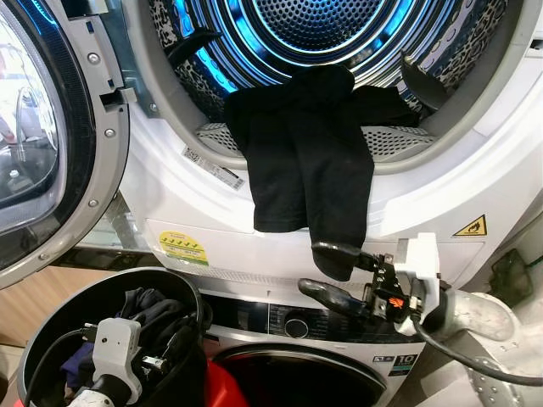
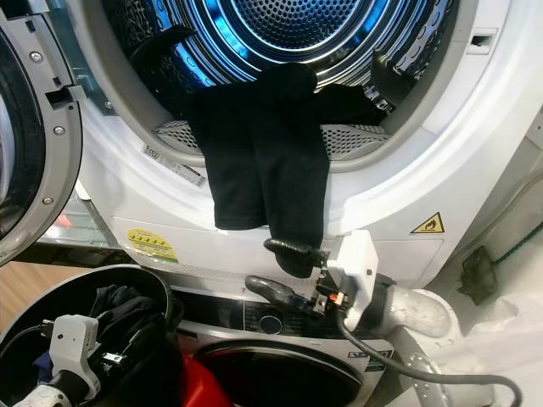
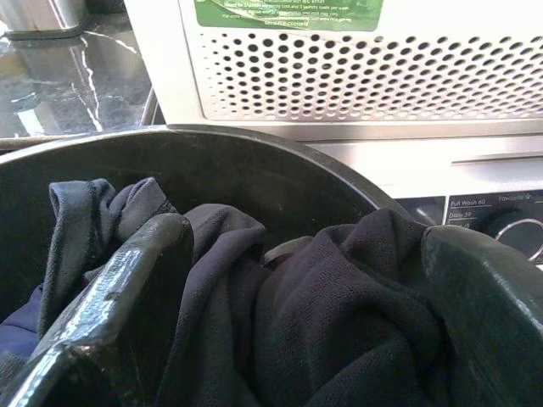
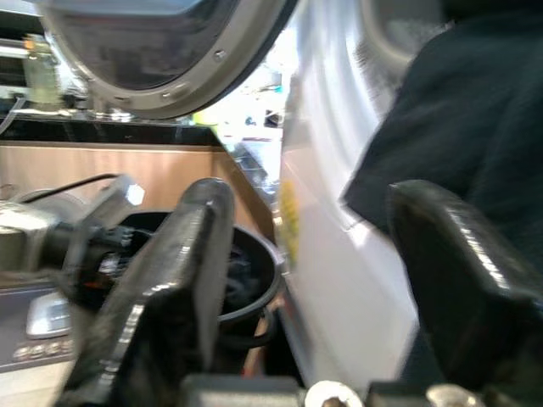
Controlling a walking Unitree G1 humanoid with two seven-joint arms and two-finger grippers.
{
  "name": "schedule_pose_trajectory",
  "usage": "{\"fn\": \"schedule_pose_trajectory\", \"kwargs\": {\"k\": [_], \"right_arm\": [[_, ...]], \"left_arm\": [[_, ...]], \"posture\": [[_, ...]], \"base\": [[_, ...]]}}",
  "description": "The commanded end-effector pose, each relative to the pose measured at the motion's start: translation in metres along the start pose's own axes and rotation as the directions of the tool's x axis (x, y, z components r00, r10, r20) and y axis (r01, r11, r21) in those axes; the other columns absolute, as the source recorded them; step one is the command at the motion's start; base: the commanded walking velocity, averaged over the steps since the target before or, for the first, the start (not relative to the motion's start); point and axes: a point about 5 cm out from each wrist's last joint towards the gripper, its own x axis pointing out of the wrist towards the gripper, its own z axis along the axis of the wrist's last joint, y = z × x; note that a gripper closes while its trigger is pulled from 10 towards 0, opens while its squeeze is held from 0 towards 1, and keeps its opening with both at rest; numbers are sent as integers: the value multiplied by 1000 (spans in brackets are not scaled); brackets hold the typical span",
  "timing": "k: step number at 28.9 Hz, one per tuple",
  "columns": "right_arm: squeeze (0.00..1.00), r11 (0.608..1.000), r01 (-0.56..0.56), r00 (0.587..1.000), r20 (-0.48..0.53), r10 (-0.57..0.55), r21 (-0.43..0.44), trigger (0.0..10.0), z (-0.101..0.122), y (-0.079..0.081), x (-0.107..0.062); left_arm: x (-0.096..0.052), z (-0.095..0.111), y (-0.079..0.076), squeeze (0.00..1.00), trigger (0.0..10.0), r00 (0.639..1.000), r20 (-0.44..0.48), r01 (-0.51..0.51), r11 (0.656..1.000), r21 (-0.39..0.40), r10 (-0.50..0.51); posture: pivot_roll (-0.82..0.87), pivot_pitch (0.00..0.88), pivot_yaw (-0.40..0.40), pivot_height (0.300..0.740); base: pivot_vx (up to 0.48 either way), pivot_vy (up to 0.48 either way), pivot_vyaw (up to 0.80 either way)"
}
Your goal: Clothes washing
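While the black garment (image 1: 305, 161) hangs over the drum rim, the right gripper's (image 1: 327, 271) spread fingers bracket its lower tip.

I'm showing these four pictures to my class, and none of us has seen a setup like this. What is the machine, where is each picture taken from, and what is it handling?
This is a humanoid robot doing laundry. The two wide pictures come from cameras in its head; the two close-ups come from cameras on its wrists. A black garment hangs over the rim of the open upper drum. The right hand, fingers open, sits at the garment's lower end. The left hand, also open, reaches into a black basket of dark clothes, gripping nothing yet.
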Motion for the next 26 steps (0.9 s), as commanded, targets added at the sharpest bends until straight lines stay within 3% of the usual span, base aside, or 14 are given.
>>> {"fn": "schedule_pose_trajectory", "kwargs": {"k": [1, 6, 11, 12, 13, 14, 19, 26], "right_arm": [[1000, 998, 54, 998, 35, -53, -25, 10000, 9, -8, -2], [1000, 983, 179, 978, 118, -173, -39, 10000, 22, -21, -6], [1000, 952, 291, 957, 39, -289, -91, 10000, 13, -34, -21], [855, 946, 310, 951, 24, -309, -98, 10000, 11, -36, -21], [855, 944, 317, 948, 20, -316, -95, 10000, 10, -36, -21], [0, 939, 328, 944, 2, -329, -102, 10000, 7, -38, -21], [0, 926, 366, 928, -43, -371, -94, 10000, -2, -43, -18], [0, 946, 309, 948, -53, -315, -93, 10000, -4, -37, -12]], "left_arm": [[-2, 0, 4, 0, 10000, 1000, -5, -16, 1000, 11, 17], [-2, 1, 4, 0, 10000, 1000, -3, -16, 1000, 12, 16], [-2, 0, 4, 0, 10000, 1000, -7, -12, 1000, 16, 12], [-2, 0, 5, 0, 10000, 1000, -8, -11, 1000, 17, 11], [-2, -1, 5, 0, 10000, 1000, -8, -11, 1000, 17, 11], [-1, -1, 5, 0, 10000, 1000, -8, -11, 1000, 18, 11], [-1, 0, 4, 0, 10000, 1000, -6, -8, 1000, 18, 8], [-2, -2, 5, 0, 10000, 1000, -12, -14, 1000, 13, 14]], "posture": [[78, 0, 64, 740], [73, 0, 66, 740], [74, 0, 66, 740], [72, 0, 66, 740], [72, 0, 66, 740], [72, 0, 65, 740], [80, 0, 63, 740], [76, 0, 62, 740]], "base": [[0, 0, 0], [0, 0, 0], [0, 0, 0], [0, 0, 0], [0, 0, 0], [0, 0, 0], [0, 0, 0], [0, 0, 0]]}}
